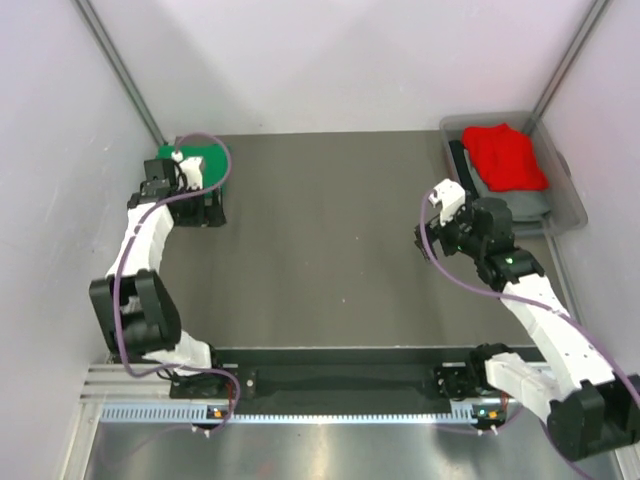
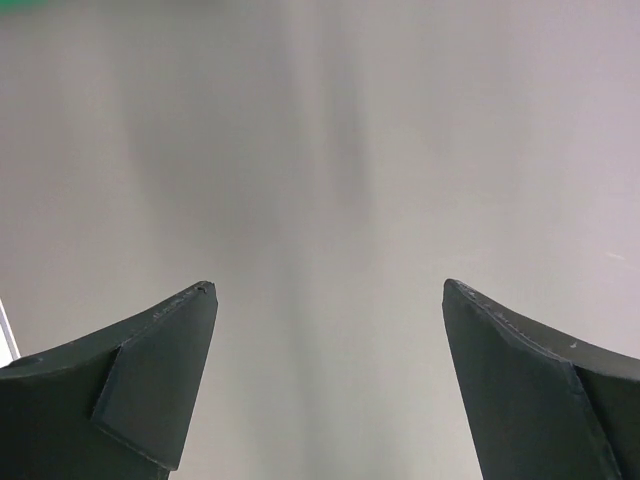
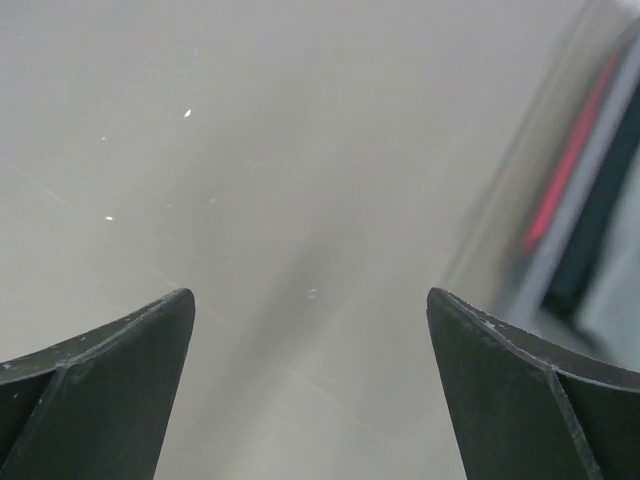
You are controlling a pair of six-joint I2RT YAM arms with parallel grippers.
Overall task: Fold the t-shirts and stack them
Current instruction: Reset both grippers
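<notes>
The bright green t-shirt (image 1: 208,163) lies folded at the table's far left corner; only a sliver of it (image 2: 20,3) shows in the left wrist view. My left gripper (image 1: 205,210) (image 2: 328,300) is open and empty, over bare table at the shirt's near edge. The bright red t-shirt (image 1: 505,155) lies crumpled in the clear plastic bin (image 1: 570,210) at the far right; it shows as a red streak (image 3: 570,160) in the right wrist view. My right gripper (image 1: 447,222) (image 3: 310,300) is open and empty, over the table just left of the bin.
Dark and grey cloth (image 1: 530,205) lies under the red shirt in the bin. White walls close in the table on the left, back and right. The grey table top (image 1: 330,240) stretches between the two arms.
</notes>
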